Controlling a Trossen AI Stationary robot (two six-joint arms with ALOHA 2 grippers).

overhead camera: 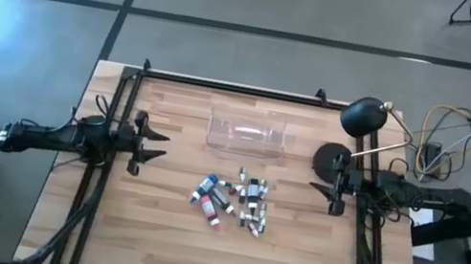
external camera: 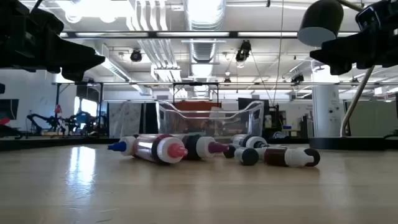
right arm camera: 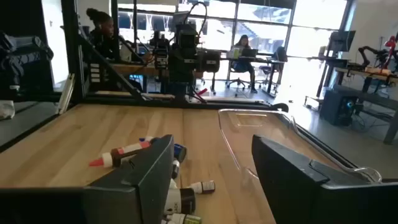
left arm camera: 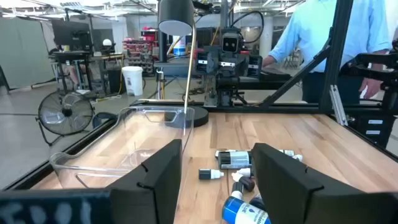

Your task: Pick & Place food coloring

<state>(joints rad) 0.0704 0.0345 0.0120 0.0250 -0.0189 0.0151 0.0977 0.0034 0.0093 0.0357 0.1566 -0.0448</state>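
The food coloring [overhead camera: 233,200] is seen lying loose as a cluster of small dropper bottles near the middle of the desk [overhead camera: 148,243], each bottle tipped on its side rather than upright, so nothing is yet sorted or contained. A clear plastic box [overhead camera: 246,134] stands just beyond the cluster, at about 12 o'clock from it, open-topped and apparently empty; it is judged to be the likely destination, being placed within easy reach of both arms.

The left tool [overhead camera: 155,145] is held at 9 o'clock of the bottles, well apart from them and raised above the desk, its fingers spread with nothing between them. The right tool [overhead camera: 321,186] is held at 3 o'clock, likewise raised, spread and empty. Both are pointed inward toward the cluster, which is judged to be a waiting posture from which either arm could descend on a bottle.

A black desk lamp [overhead camera: 348,137] stands at the far right, close by the right arm, where a reach toward the box could be crowded.
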